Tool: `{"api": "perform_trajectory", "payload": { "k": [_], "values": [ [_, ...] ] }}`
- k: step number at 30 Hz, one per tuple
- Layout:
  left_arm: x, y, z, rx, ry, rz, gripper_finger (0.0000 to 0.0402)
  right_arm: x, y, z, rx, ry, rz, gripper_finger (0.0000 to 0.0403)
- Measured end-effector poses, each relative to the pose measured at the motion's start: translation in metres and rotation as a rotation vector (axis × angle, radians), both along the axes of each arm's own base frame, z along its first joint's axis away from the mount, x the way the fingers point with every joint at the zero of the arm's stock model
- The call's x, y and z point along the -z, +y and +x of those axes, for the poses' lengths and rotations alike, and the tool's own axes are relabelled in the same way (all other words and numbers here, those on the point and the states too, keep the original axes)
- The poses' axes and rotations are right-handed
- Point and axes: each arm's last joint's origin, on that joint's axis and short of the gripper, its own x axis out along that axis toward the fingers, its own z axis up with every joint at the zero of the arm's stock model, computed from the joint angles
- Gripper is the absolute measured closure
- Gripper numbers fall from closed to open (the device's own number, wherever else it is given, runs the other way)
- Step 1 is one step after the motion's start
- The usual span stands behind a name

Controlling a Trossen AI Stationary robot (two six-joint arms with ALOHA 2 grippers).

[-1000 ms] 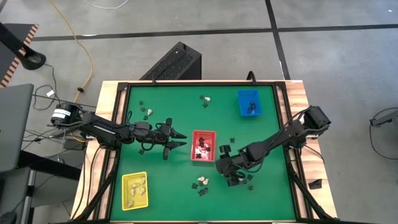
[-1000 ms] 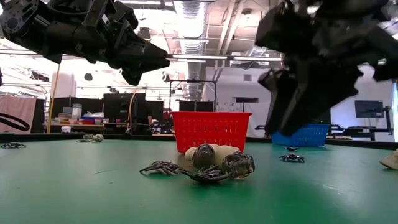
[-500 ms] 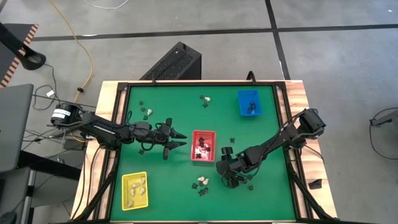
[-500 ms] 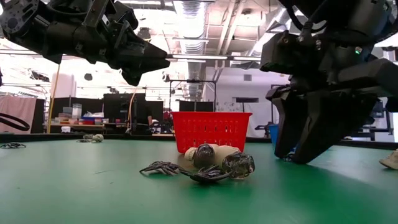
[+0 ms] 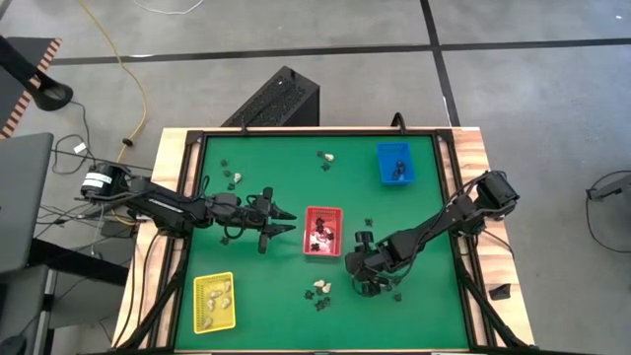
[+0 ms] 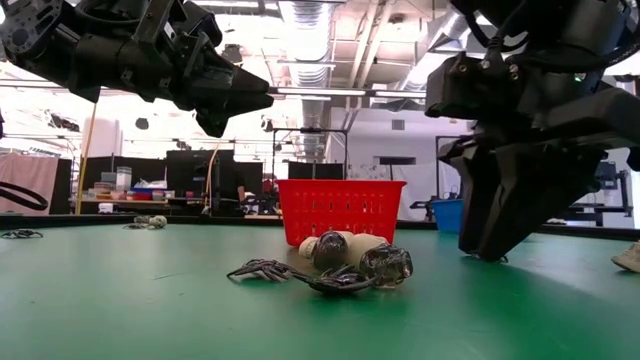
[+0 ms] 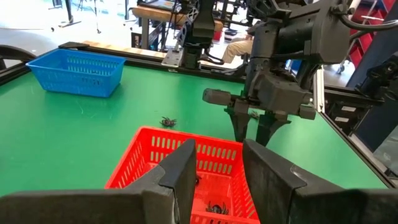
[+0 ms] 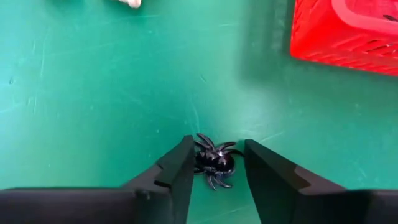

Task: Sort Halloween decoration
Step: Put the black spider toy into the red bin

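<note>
Halloween decoration in play is a black spider (image 8: 214,163), sitting on the green worktop (image 8: 93,112) right between your right hand's (image 8: 215,167) fingers, near the red tray (image 8: 348,28). That hand is down at the surface; its fingers flank the spider with little gap, but I can't tell if they're pinching it or only bracketing it

Risks as I see them:
- Legs splay past the fingers, so a close could catch only leg tips and the spider drops on lift
- Spider sits near the fingertips, not deep between them; a shallow pinch may squirt it out forward
- Tips scraping the worktop could drag it

Left hand (image 7: 219,168) hovers just left of the red tray with fingers apart and nothing in them. It's close to your likely drop path, so watch for arm contact

More spiders and cream pieces (image 5: 319,289) lie clustered just beside the right hand; a sweep could scatter them
</note>
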Motion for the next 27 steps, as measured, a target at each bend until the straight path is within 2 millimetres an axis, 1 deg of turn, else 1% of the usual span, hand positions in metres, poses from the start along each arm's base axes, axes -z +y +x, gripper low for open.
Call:
{"api": "perform_trajectory", "payload": {
  "k": [4,8,14,20,27],
  "values": [
    [0.000,0.000,0.000,0.000,0.000,0.000,0.0283,0.000,0.000,0.000,-0.005,-0.001,-0.002,0.0250],
    [0.000,0.000,0.000,0.000,0.000,0.000,0.0283,0.000,0.000,0.000,-0.005,-0.002,-0.002,0.0256],
    [0.000,0.000,0.000,0.000,0.000,0.000,0.0283,-0.003,0.001,0.001,-0.008,-0.001,-0.004,0.0255],
    [0.000,0.000,0.000,0.000,0.000,0.000,0.0283,-0.016,0.003,0.008,-0.027,0.007,-0.018,0.0253],
    [0.000,0.000,0.000,0.005,0.000,-0.001,0.0283,-0.017,0.003,0.004,-0.026,0.067,-0.041,0.0253]
  ]
}}
